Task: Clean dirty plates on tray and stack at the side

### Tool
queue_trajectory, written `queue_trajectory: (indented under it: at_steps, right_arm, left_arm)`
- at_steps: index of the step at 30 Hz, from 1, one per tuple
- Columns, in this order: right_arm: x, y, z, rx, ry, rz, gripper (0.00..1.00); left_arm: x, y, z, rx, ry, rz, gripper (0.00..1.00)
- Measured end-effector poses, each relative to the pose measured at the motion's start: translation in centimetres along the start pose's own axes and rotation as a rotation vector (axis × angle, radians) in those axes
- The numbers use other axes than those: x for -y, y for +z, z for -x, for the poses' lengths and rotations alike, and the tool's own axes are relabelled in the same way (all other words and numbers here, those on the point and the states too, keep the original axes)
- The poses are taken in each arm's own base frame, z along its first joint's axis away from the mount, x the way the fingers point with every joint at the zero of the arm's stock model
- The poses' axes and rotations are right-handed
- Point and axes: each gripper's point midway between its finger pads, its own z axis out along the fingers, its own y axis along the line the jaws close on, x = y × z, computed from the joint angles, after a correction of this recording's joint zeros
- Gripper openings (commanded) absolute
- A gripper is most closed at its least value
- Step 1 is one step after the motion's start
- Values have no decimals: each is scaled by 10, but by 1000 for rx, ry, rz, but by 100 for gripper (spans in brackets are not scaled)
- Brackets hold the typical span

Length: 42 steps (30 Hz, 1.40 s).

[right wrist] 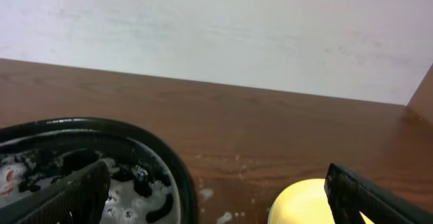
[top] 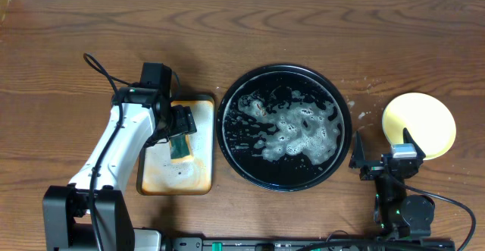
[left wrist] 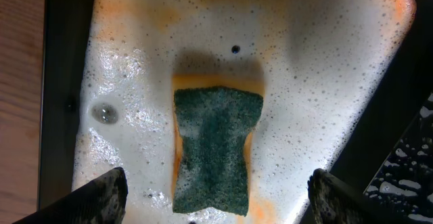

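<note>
The big black tray (top: pixel 282 177) sat in the middle of the table (top: pixel 68 23), with white soap foam in it. A yellow plate (top: pixel 424 114) lay on the wood near the table's right edge, apart from the tray. The left gripper (left wrist: pixel 218 204) hung over a small orange-stained tray (top: pixel 193 177) just left of the black one. Its jaws were wide open and held nothing. A green sponge (left wrist: pixel 216 149) lay flat in the foam below. The right gripper (right wrist: pixel 223 200) sat near the front edge, beside the plate, also wide open and empty.
</note>
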Motion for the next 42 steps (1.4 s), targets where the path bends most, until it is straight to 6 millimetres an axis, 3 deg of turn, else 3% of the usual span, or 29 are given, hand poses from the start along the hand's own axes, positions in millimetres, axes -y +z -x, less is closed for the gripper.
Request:
queue_trajectory:
  at_steps: [4, 29, 36, 39, 42]
  right_arm:
    - [-1, 0, -11, -44, 0, 3, 99]
    - [-1, 0, -11, -44, 0, 3, 99]
    - [-1, 0, -11, -44, 0, 3, 99]
    - [-1, 0, -11, -45, 0, 3, 99]
    - [-1, 0, -11, -44, 0, 3, 99]
  left_arm:
    - [0, 0, 0, 0, 0, 0, 86]
    - [0, 0, 0, 2, -1, 0, 86]
    - [-18, -2, 8, 42, -9, 90, 86]
    - [-20, -9, 11, 75, -10, 99, 86]
    - [-19, -32, 13, 174, -3, 80, 86]
